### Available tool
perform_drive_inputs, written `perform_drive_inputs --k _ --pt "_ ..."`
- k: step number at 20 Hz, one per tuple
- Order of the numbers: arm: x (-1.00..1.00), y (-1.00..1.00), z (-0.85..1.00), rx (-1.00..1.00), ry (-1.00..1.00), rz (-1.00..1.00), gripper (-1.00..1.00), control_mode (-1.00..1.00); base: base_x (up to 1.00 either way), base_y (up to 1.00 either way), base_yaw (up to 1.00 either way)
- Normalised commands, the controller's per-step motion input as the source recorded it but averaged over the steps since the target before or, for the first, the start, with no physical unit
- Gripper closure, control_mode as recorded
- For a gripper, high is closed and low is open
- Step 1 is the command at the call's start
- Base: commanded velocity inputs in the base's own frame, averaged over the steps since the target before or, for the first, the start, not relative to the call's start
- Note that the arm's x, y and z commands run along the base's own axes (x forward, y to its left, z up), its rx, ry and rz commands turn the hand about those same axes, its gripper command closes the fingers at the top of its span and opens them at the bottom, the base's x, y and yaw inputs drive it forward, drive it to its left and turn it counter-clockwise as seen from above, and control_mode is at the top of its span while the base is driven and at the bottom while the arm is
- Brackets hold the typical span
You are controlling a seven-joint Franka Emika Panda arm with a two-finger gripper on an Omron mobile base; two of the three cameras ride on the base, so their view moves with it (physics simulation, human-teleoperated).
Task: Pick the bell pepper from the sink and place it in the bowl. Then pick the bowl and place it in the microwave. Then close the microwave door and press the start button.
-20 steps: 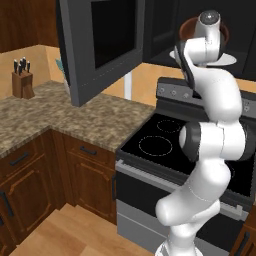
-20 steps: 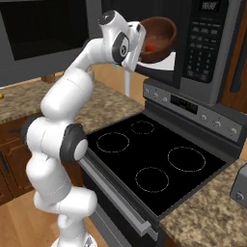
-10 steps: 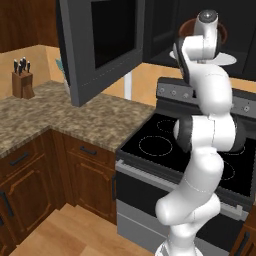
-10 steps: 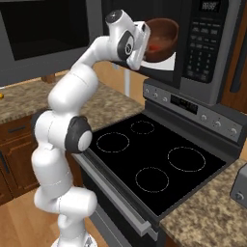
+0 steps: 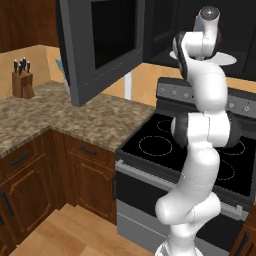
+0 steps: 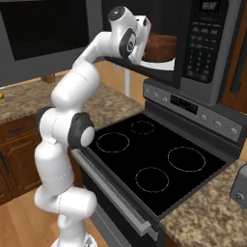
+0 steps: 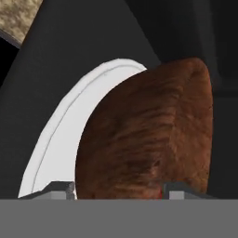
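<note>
Bowl-into-microwave step: my gripper, now open, has released the bowl inside the microwave cavity on the white turntable plate; next, I judge, withdraw past the open microwave door.

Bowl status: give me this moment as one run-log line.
phase: loading | bowl: released, inside microwave, on turntable plate | microwave door: open | start: not pressed

Speckled granite counter, brown wood cabinets, black stovetop, knife block
</note>
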Motion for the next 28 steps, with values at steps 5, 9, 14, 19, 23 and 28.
perform_drive_inputs --k 5,9,14,19,23,28 --pt "-0.17 0.02 -0.08 0.0 -0.44 0.13 -1.0 -1.0 0.0 0.0 0.0" --pt "-0.9 0.33 -0.02 0.0 -0.32 0.07 -1.0 -1.0 0.0 0.0 0.0" --pt "-1.0 0.76 0.02 0.0 -0.27 0.01 -1.0 -1.0 0.0 0.0 0.0" --pt "-1.0 0.85 0.0 -0.01 -0.14 0.0 -1.0 -1.0 0.0 0.0 0.0" --pt "-0.97 0.83 0.0 0.0 -0.06 0.0 -1.0 -1.0 0.0 0.0 0.0" --pt "-0.8 0.82 0.0 0.0 0.0 0.0 -1.0 -1.0 0.0 0.0 0.0"
